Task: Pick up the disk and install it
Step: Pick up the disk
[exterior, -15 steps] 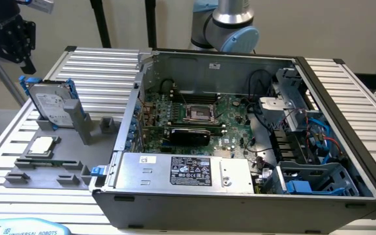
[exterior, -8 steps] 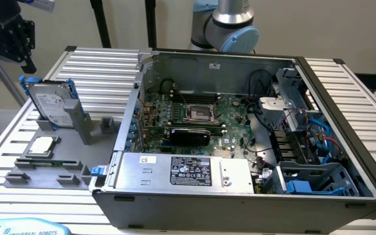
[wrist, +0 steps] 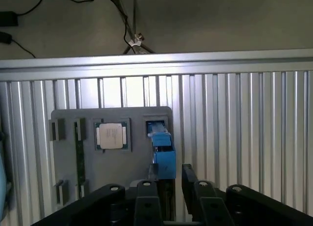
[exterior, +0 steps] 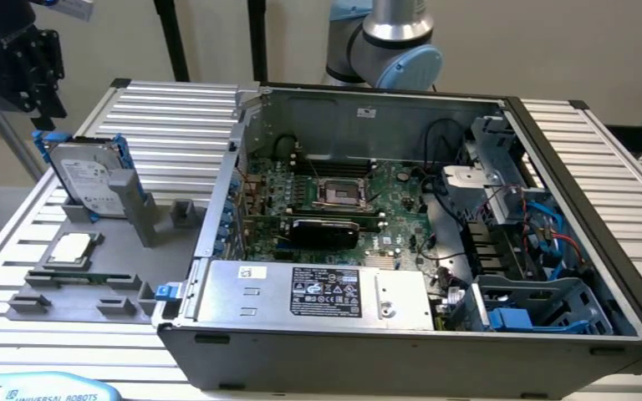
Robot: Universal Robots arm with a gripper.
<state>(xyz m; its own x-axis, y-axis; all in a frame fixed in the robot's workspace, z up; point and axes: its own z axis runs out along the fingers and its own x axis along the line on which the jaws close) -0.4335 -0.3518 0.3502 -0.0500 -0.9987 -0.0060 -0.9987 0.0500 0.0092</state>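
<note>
The tool (wrist: 168,194) is hanging above the bench (exterior: 176,125) with its fingers (wrist: 190,179) standing spread and pinching nothing. The gap between them is lining up with the narrow top edge of the disk (wrist: 164,155), which is sitting straight below the tool. In the exterior view, open air is showing between the tool and the disk, so the two are near but not touching.

The disk is standing on edge, leaning a little, in a slot of the grey holder (wrist: 134,169) beneath the tool. Judging by that pose, it is being kept upright so that its thin blue carrier frame is facing a pinch from above, which a drive lying flat would not allow. The holder is also fixing the disk's place, so the tool is finding it squarely under the fingers.

Just beside the disk, in a square pocket of the same holder, a processor chip (wrist: 111,136) is lying flat and untouched.

Well apart from the tool, toward the exterior view's right, the computer case (exterior: 410,347) is lying with its side open upward, its boards exposed and its power-supply box (exterior: 310,291) sitting along the near wall.

Counted: one disk, one chip, one holder, one case, one power-supply box.
</note>
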